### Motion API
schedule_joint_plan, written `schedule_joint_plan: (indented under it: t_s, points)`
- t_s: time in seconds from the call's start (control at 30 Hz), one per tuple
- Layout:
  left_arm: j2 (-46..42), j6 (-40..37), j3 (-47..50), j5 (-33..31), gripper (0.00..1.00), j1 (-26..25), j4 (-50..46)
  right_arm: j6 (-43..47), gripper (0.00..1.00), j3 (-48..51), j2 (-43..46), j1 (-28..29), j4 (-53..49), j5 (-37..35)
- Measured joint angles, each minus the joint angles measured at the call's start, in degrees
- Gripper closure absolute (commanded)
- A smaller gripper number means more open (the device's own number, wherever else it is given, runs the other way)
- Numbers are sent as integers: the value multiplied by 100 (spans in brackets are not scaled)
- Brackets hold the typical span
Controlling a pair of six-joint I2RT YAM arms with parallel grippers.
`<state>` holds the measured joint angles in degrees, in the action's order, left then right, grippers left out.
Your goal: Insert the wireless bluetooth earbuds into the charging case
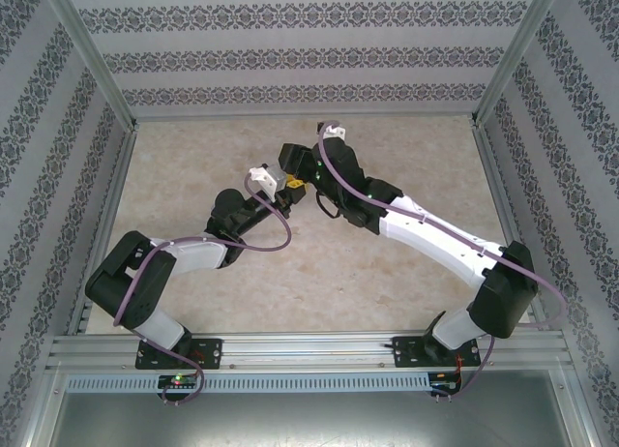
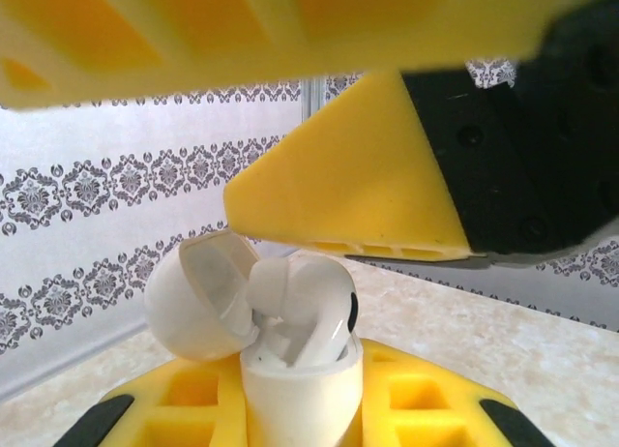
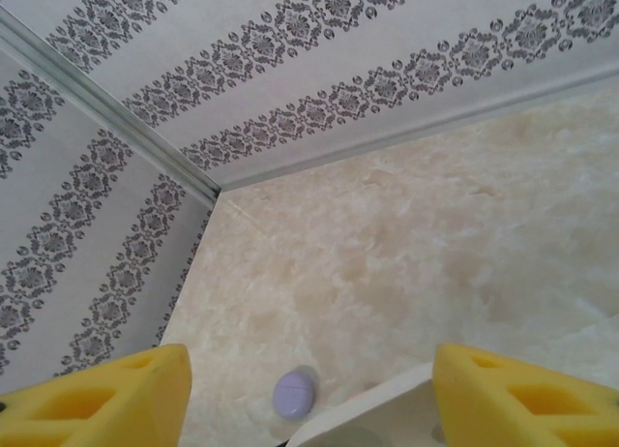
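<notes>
Left hand (image 2: 300, 423) grips case (image 2: 290, 381); right hand (image 3: 309, 394) wide. Earbud (image 2: 295, 297) sits proud; a nudge from the right hand could tip it out.

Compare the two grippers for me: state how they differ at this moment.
The left gripper is shut on the white charging case; the right gripper stands open, holding nothing. The left gripper clamps the case's base; a right gripper finger hangs over it. Both have yellow fingers.
</notes>
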<state>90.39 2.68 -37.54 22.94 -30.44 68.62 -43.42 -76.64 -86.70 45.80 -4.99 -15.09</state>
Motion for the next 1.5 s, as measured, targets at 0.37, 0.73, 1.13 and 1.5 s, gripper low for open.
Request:
schedule_joint_plan:
  t_s: [0.37, 0.73, 1.13, 1.5]
  points:
    - [48, 118, 2, -2, 100, 0, 90, 11, 28, -116, 291, -291, -46, 269]
    - [48, 127, -2, 203, 100, 0, 83, 170, 100, 385, 1078, -944, -588, 1128]
    - [39, 127, -74, 407, 100, 0, -48, 223, 100, 538, 761, -927, -798, 1779]
    - [17, 127, -74, 407, 100, 0, -87, 219, 100, 739, 754, -916, -811, 1801]
